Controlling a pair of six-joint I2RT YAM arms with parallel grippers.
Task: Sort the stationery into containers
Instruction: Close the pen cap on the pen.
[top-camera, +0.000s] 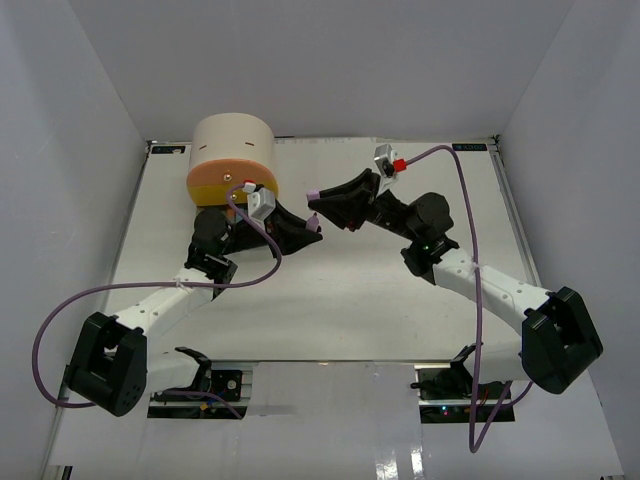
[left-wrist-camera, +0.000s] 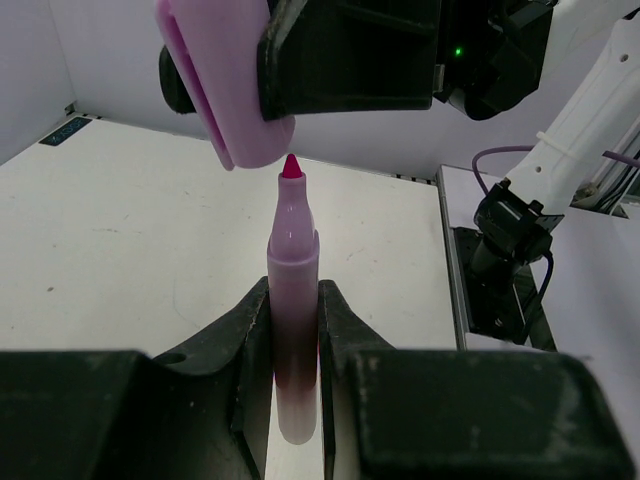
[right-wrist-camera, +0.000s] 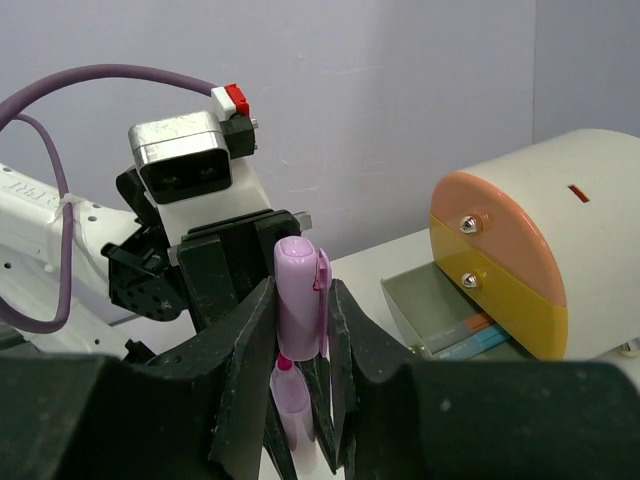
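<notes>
My left gripper (left-wrist-camera: 293, 322) is shut on a lilac marker (left-wrist-camera: 293, 290) whose magenta tip is bare and points up at my right gripper (right-wrist-camera: 300, 300). The right gripper is shut on the marker's lilac cap (right-wrist-camera: 300, 295), which sits just off the tip; the cap also shows in the left wrist view (left-wrist-camera: 225, 90). In the top view the two grippers meet at mid-table, left (top-camera: 312, 228) and right (top-camera: 316, 196). The beige cabinet (top-camera: 232, 145) stands at the back left. Its grey-green bottom drawer (right-wrist-camera: 420, 300) is pulled open, with orange and blue pieces (right-wrist-camera: 475, 332) inside.
The orange drawer (right-wrist-camera: 490, 225) and yellow drawer (right-wrist-camera: 515, 305) are closed. White walls enclose the table on three sides. The left arm's purple cable (top-camera: 255, 265) loops over the table near the cabinet.
</notes>
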